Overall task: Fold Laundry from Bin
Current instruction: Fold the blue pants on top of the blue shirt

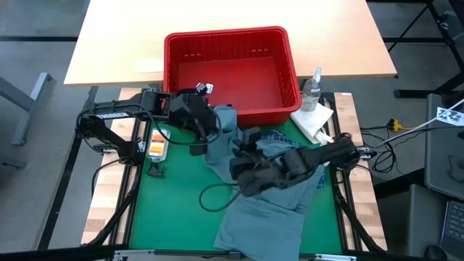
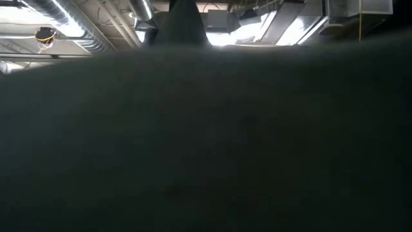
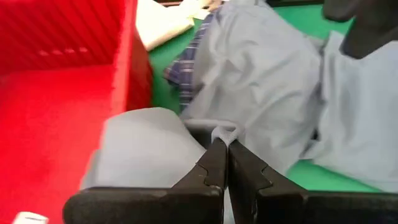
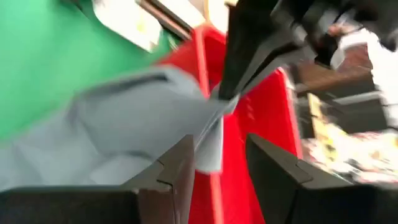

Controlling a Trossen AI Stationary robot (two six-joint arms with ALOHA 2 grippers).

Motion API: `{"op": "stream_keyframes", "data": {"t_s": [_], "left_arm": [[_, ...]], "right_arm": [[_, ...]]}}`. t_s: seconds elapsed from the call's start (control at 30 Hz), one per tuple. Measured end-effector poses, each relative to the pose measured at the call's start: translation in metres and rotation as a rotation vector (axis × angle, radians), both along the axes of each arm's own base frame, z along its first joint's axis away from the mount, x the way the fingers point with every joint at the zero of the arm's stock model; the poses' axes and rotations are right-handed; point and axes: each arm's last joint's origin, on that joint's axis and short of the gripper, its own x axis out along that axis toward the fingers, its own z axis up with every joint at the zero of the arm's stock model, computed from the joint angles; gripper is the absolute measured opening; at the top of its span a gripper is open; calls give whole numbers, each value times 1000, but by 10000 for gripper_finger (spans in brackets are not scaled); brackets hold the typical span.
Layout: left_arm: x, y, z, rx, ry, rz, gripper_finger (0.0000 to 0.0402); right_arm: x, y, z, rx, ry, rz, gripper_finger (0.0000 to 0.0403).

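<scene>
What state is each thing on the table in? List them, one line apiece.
Red bin: upright, a small item inside.
Grey-blue garment: out of the bin, spread rumpled on the green mat, one edge lifted.
Plaid shirt: mostly buried under the grey-blue garment.
Left gripper: fingers shut on the grey-blue garment's edge, beside the bin.
Right gripper: fingers open, straddling a fold of the garment.
Spray bottle: upright.

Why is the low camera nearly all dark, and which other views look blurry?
Low view: something dark and close fills the frame, only ceiling lights above it. Right wrist view: smeared, bin and grey garment soft. Left wrist view: slightly soft. High view: evenly lit.
</scene>
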Motion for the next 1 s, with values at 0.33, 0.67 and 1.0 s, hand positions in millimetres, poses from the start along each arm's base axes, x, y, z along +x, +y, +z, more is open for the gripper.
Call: {"op": "stream_keyframes", "data": {"t_s": [0.33,0.67,1.0], "left_arm": [[0,-24,0,-51,-2,-73,0],[-3,-55,0,-45,0,-178,0],[-5,-67,0,46,-10,-142,0]], "right_arm": [[11,-26,25,366,-64,339,143],[21,-50,23,408,-122,264,143],[21,-48,21,554,-118,303,143]]}}
